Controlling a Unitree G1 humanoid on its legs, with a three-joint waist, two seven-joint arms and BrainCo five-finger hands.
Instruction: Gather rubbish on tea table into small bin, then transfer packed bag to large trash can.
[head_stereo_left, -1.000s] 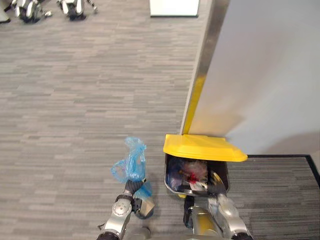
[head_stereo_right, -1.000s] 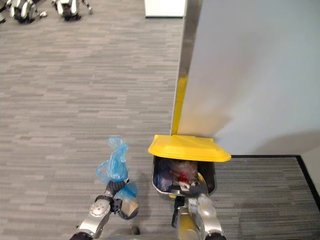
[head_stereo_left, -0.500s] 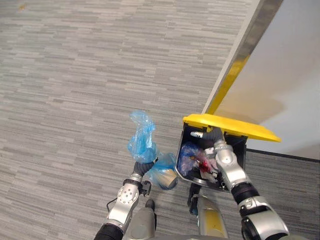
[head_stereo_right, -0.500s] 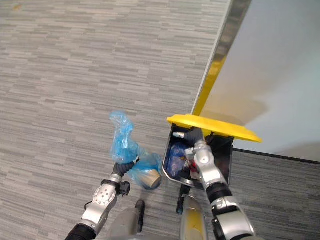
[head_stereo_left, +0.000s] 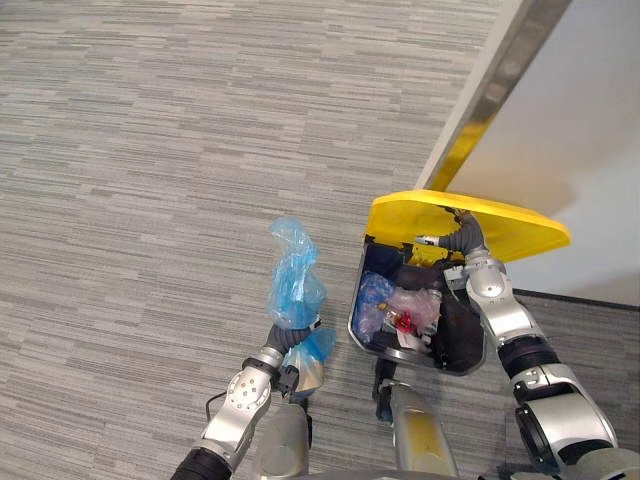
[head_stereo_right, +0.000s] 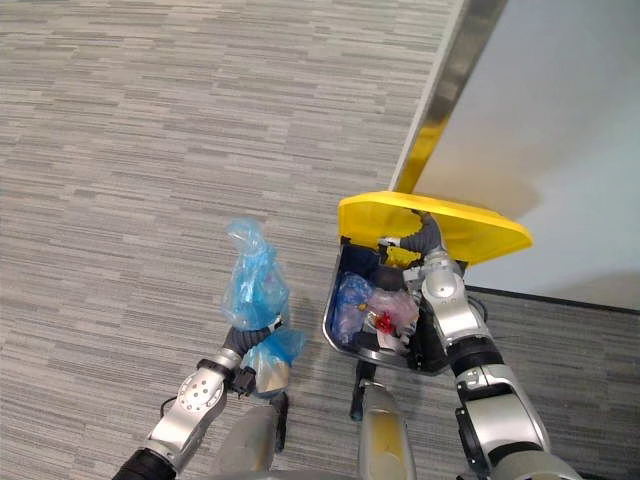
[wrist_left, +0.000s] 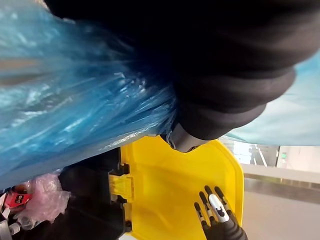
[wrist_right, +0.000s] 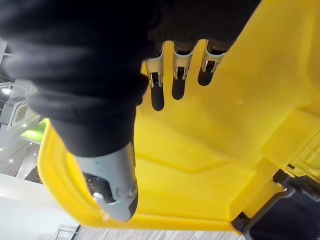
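left robot hand shut tight round the neck of the crinkly blue plastic bag, bag points up | right robot hand, fingers flat, props the yellow plastic lid up | big black trash can open, just right of bag | next, I think: swing bag right and in

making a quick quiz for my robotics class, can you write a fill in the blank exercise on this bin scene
The left hand is shut on a ___ plastic bag. The right hand lifts the ___ lid of the trash can with straight fingers. The bag hangs on the robot's ___ side of the trash can.
Missing words: blue, yellow, left.
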